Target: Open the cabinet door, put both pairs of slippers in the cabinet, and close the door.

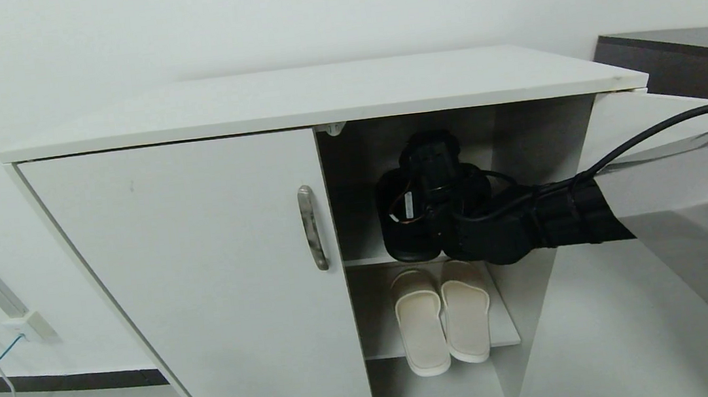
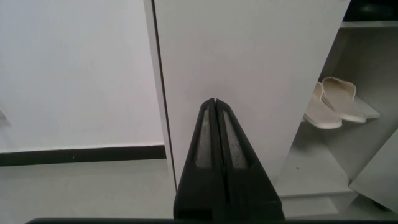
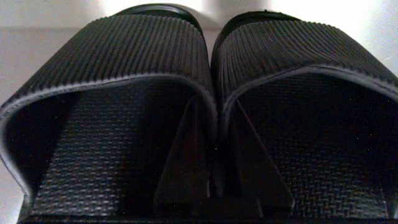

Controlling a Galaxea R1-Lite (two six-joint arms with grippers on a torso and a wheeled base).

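Inside the cabinet [image 1: 317, 97], the right hand [image 3: 216, 124] is reaching over the upper shelf [image 1: 367, 261] in the right-hand compartment and is gripping the black slippers [image 1: 401, 239]. One finger is sitting inside each slipper, so the two are pinching the neighbouring inner walls together with hardly any gap between them. The pair is lying side by side, its long axis running near to far. The open heel ends are facing the hand and the toes are pointing at the back wall. The soles are looking to be down on the shelf or just above it, though contact is hard to judge. The white slippers [image 1: 421, 323] are already lying on the lower shelf [image 1: 373, 315], directly beneath, toes also pointing in. Letting go and backing straight out toward the near side is probably what is coming, along that same axis. The open right door [image 1: 606, 343] is standing to the right of this arm, swung toward the near side, so the right arm is the nearer one for closing it. The left hand [image 2: 215, 109] is hanging low before the closed left door [image 1: 191, 275], fingers pressed together and holding nothing, well apart from the open door.
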